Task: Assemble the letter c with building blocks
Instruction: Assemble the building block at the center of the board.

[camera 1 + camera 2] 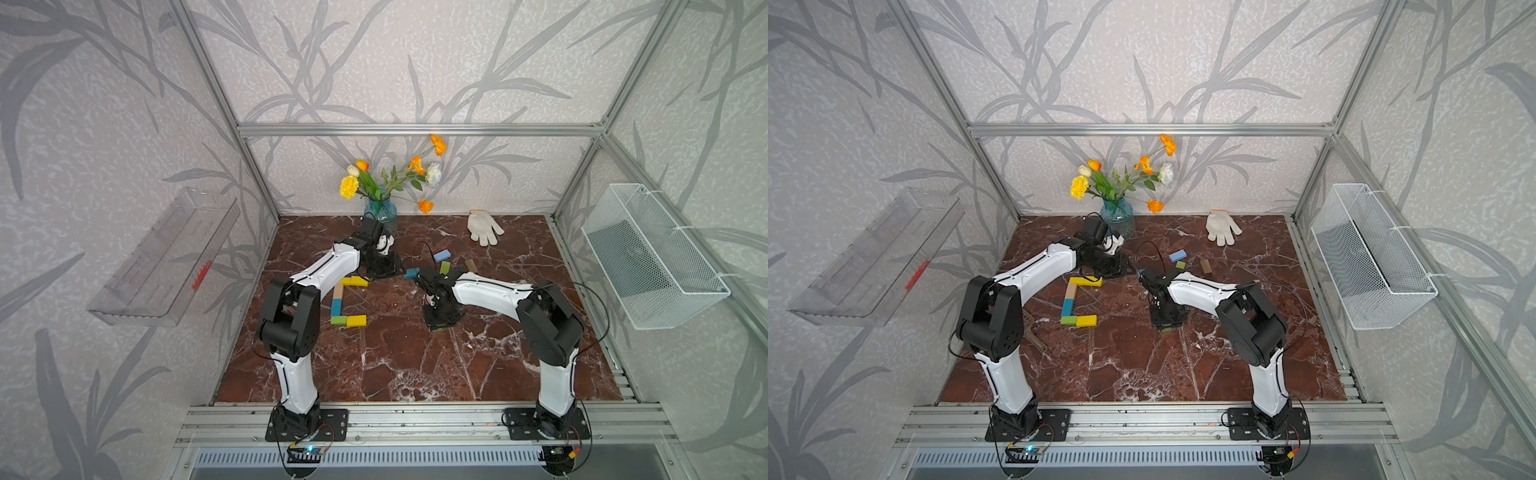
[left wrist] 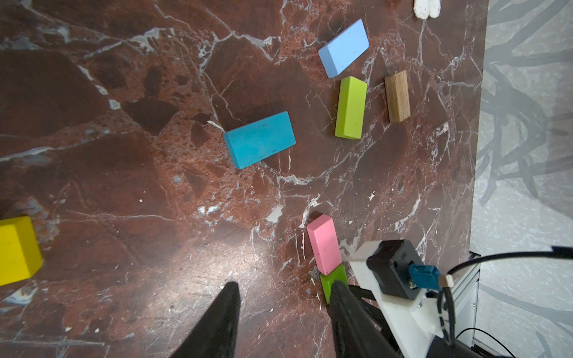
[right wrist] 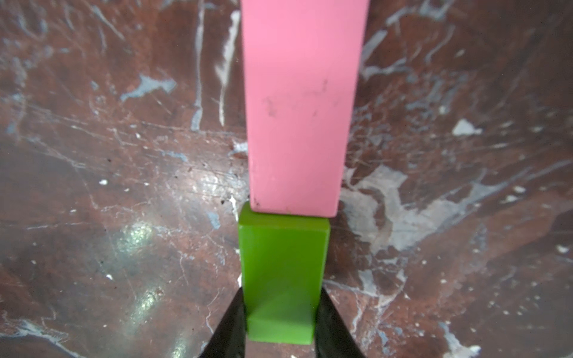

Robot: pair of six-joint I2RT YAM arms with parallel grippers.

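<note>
The letter c [image 1: 337, 300] lies left of centre in both top views, made of yellow, tan, blue, green and yellow building blocks [image 1: 1070, 292]. My right gripper [image 3: 280, 310] points down at mid-table, letting go of a green block [image 3: 282, 263] whose far end touches a pink block [image 3: 300, 108]. In a top view only the green block's tip [image 1: 438, 329] shows under that gripper [image 1: 436, 323]. My left gripper [image 2: 283, 297] is open and empty, hovering beside the C's upper end [image 1: 392, 272]. Loose teal [image 2: 259, 139], lime [image 2: 351, 107], light blue [image 2: 344, 48] and brown [image 2: 397, 96] blocks lie beyond it.
A blue glass vase of flowers [image 1: 380, 210] stands at the back centre, close behind my left wrist. A white glove [image 1: 483, 227] lies at the back right. A wire basket [image 1: 652, 257] hangs on the right wall and a clear tray [image 1: 166, 257] on the left wall.
</note>
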